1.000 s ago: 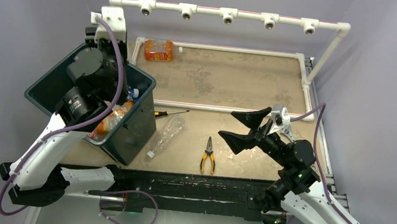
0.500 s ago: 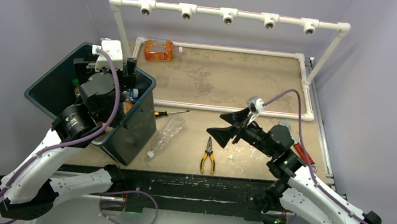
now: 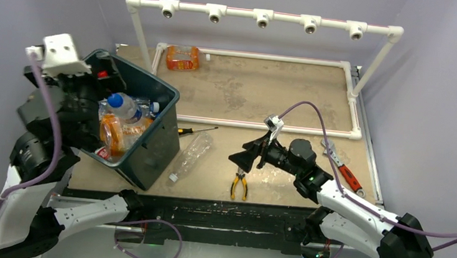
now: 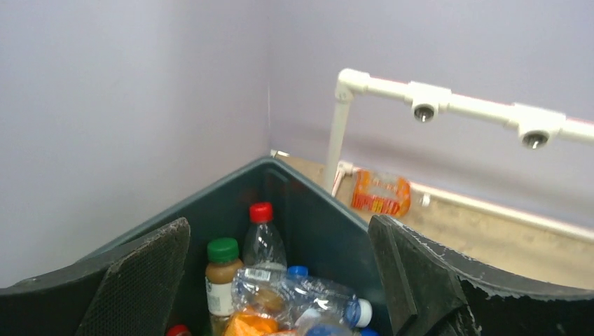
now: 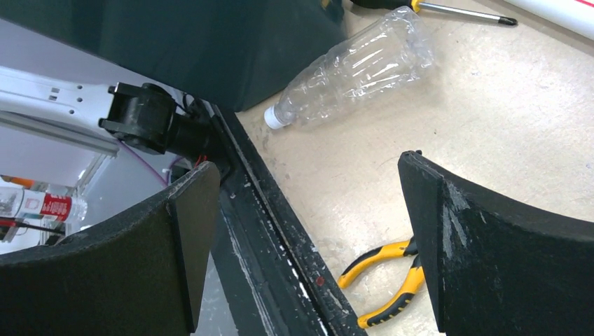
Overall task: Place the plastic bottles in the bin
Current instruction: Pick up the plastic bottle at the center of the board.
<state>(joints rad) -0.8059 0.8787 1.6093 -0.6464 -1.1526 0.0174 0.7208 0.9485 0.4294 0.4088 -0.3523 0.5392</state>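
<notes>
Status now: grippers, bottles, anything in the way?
Both grippers open, empty: left gripper by bin, right gripper near pliers. Clear bottle beside bin, orange bottle at far edge. Nothing on them.

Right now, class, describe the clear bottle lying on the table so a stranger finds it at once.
Start at the dark bin at the left of the table. Right of its wall a bottle lies on its side between a screwdriver and yellow pliers. Unlike those tools, it is clear, crumpled plastic, white-capped.

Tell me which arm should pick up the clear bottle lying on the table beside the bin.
Right. The right claw is open, empty and pointed toward the clear bottle nearby. The left claw hangs open over the bin, farther from that bottle.
</notes>
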